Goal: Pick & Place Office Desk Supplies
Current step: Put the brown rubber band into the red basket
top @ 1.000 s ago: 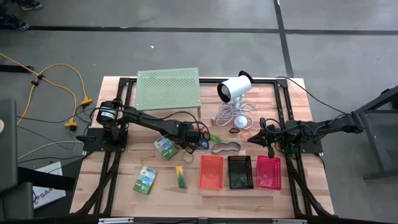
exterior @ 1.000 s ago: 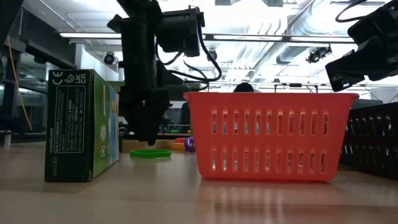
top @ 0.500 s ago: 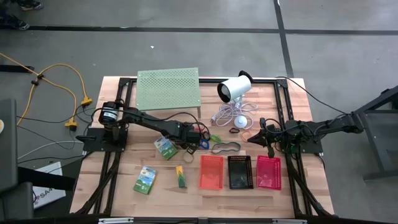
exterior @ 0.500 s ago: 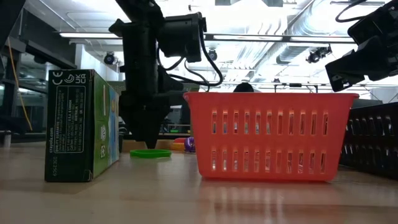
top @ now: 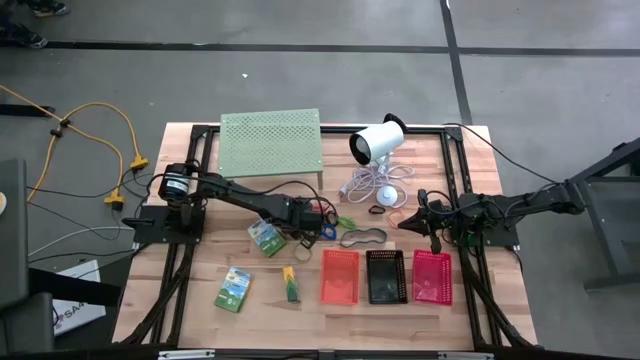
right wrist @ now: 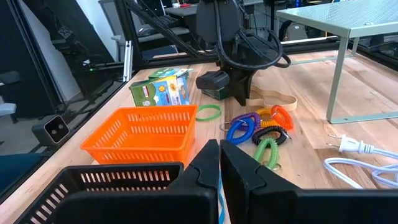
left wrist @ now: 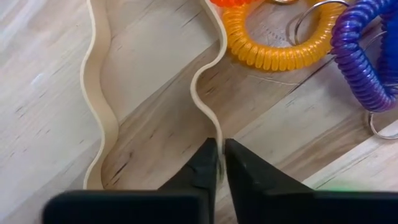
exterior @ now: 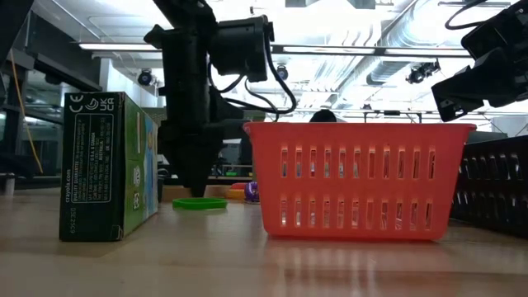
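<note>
A tan rubber band (left wrist: pixel 99 118) lies in a wavy loop on the wooden table, beside yellow (left wrist: pixel 267 50) and blue (left wrist: pixel 367 56) coil loops. My left gripper (left wrist: pixel 219 163) stands over it, pointing steeply down, shut on one strand; it also shows in the high view (top: pixel 305 228) and the low view (exterior: pixel 191 177). My right gripper (top: pixel 405 222) waits shut at the table's right, level, above the baskets. Red (top: pixel 339 276), black (top: pixel 385 277) and pink (top: pixel 432 277) baskets stand in a row near the front. Green packs (top: pixel 266 237) (top: pixel 233 289) lie to the left. My left gripper pinches one strand of the tan rubber band (left wrist: pixel 213 132) between its two fingertips, on the side of the loop nearer the coil loops. The fingers come from above, pointing steeply down. The band lies slack and wavy on the table.
A pale-green perforated stand (top: pixel 270 143) and a white cylinder device (top: pixel 378 142) with its cable occupy the far side. A grey band (top: pixel 364 237) and a green ring (exterior: pixel 199 203) lie near the red basket (exterior: pixel 359 177). More coil loops (right wrist: pixel 261 134) lie between the arms.
In the low view my left gripper's fingers have drawn together into a narrow point just above the table, closing on the tan rubber band. The arm has otherwise kept its place.
</note>
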Controlling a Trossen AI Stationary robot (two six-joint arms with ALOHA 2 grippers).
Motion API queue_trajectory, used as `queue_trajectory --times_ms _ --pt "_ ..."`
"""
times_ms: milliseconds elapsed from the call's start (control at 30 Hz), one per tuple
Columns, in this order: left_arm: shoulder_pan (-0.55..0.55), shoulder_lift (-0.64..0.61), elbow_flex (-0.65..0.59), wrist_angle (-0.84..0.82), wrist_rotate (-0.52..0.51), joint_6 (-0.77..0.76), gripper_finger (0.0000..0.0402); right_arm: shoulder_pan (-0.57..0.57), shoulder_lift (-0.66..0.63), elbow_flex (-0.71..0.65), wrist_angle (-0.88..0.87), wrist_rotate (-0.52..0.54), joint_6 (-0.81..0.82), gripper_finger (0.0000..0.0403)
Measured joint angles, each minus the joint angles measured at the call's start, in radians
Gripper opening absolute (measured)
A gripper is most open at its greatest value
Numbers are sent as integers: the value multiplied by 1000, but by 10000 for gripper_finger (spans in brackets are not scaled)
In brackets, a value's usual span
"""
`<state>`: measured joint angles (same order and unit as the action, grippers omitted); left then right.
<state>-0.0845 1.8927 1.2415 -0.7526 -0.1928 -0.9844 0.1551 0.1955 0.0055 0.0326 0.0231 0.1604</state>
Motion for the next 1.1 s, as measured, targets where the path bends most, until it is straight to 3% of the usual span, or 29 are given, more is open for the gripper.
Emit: queue_trajectory --times_ms 467,1100 --pt "0 -28 -3 -5 0 20 2 0 0 0 0 0 0 3" --pt "-2 -384 -2 -5 -125 200 1 0 0 0 0 0 0 3"
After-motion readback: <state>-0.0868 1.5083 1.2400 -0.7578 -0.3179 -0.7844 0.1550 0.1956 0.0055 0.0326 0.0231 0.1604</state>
